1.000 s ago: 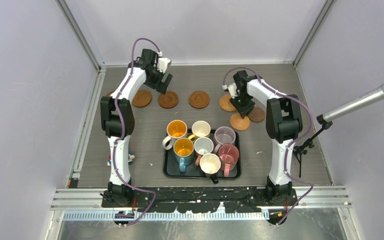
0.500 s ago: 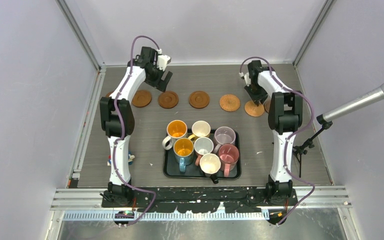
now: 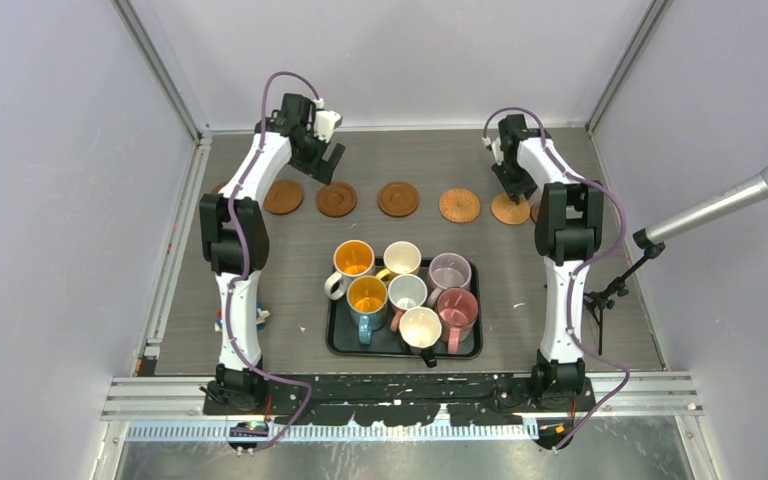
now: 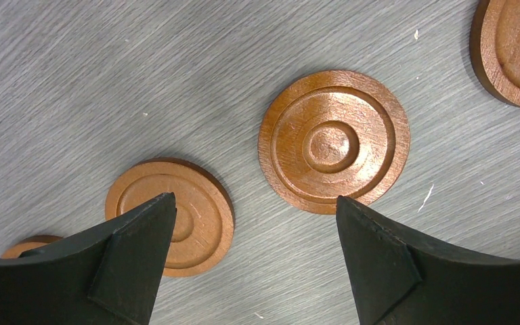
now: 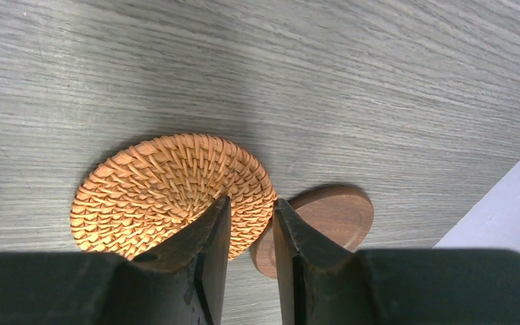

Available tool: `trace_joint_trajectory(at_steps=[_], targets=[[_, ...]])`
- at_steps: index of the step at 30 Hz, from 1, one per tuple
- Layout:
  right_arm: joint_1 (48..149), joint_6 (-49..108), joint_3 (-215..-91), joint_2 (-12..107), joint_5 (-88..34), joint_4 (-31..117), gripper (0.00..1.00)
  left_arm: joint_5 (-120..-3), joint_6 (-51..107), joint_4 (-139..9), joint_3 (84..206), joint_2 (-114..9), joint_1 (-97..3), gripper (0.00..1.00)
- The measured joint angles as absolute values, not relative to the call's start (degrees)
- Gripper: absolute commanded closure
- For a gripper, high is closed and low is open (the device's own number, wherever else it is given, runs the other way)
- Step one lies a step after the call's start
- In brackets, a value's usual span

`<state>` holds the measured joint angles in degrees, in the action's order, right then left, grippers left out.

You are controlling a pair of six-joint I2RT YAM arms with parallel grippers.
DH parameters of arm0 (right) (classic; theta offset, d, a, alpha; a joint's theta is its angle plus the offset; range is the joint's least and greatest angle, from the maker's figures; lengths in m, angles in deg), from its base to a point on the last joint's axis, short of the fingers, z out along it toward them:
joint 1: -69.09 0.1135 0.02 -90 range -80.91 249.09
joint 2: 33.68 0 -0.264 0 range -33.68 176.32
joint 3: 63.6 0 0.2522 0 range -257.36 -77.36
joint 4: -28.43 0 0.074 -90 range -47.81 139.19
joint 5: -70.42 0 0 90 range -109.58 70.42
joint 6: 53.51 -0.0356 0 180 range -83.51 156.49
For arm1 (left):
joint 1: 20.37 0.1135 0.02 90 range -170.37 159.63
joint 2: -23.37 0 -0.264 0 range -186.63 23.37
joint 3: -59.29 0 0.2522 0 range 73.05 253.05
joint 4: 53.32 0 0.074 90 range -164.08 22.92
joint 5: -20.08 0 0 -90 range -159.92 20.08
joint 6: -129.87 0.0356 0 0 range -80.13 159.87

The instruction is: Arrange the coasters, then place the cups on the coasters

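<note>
Right claw (image 5: pixel 252 202): jaws nearly together, with only a thin gap. The rim of a woven coaster (image 5: pixel 162 189) sits in that gap; pinched or merely straddled, cannot tell. The rest of the woven coaster spreads to the left in the wrist view. A plain wooden coaster (image 5: pixel 338 213) lies just beside it on the view's right, its nearer edge hidden behind the woven rim and a finger.

Left claw (image 4: pixel 254 198): jaws wide apart, holding nothing, above the worktop. A ringed coaster (image 4: pixel 334 141) lies flat just ahead of the finger on the view's right. A second ringed coaster (image 4: pixel 189 203) is partly covered by the other finger. A third coaster (image 4: pixel 518 47) is cut off at the upper right corner.

Top view: the end coasters of the far row are mostly hidden behind the arms. The cups (image 3: pixel 406 291) are crowded on a black tray (image 3: pixel 333 335) mid-worktop, well apart from either claw. Whether the two farthest stand fully on it is hard to tell.

Worktop (image 3: pixel 410 160): grey wood grain. Pale lilac-grey walls (image 3: pixel 60 200) on three sides; microphone (image 3: pixel 750 195) on a stand at the right.
</note>
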<state>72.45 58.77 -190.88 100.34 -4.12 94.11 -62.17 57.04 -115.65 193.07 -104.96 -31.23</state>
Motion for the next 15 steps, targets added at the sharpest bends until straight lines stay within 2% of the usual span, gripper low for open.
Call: trace_joint_trajectory(at_steps=[5, 15], targets=[[72.1, 57.8, -190.8, 99.7, -5.8, 94.1, 0.56, -62.1, 57.0, -115.7, 193.2, -105.0, -31.2, 0.1], [70.5, 56.9, -185.7, 90.9, -5.9, 93.7, 0.62, -61.7, 56.8, -115.8, 193.2, -105.0, -31.2, 0.1]])
